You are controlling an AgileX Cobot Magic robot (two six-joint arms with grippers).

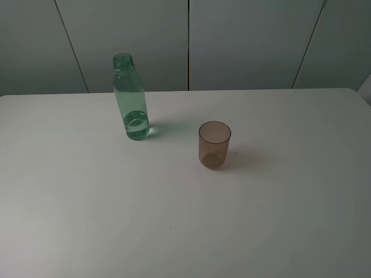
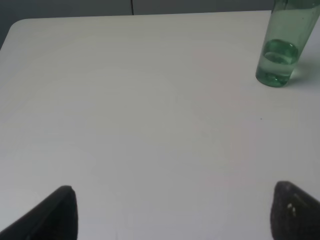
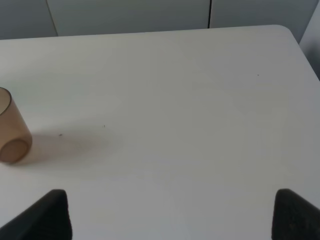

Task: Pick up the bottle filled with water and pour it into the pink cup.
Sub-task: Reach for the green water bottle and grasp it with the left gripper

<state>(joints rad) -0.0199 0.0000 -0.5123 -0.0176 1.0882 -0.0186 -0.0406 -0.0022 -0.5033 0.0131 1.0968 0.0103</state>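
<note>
The left jaws are gaping wide and gripping nothing. Only their two dark tips are showing in the left wrist view, with bare bench (image 2: 150,125) lying between them. The bottle (image 1: 131,101) is standing upright well ahead of these jaws, about in line with one tip rather than with the middle of the gap, and well apart from both tips. In the high view it is standing left of centre, toward the far edge of the bench, its threaded mouth pointing up and a little water sitting in its lower part.

The cup (image 1: 214,145) is standing upright to the right of the bottle and nearer the camera, apart from it, mouth up.

The right jaws are also gaping wide and gripping nothing. The cup is sitting ahead of them, out beyond one tip instead of facing the gap, well apart from both tips.
</note>
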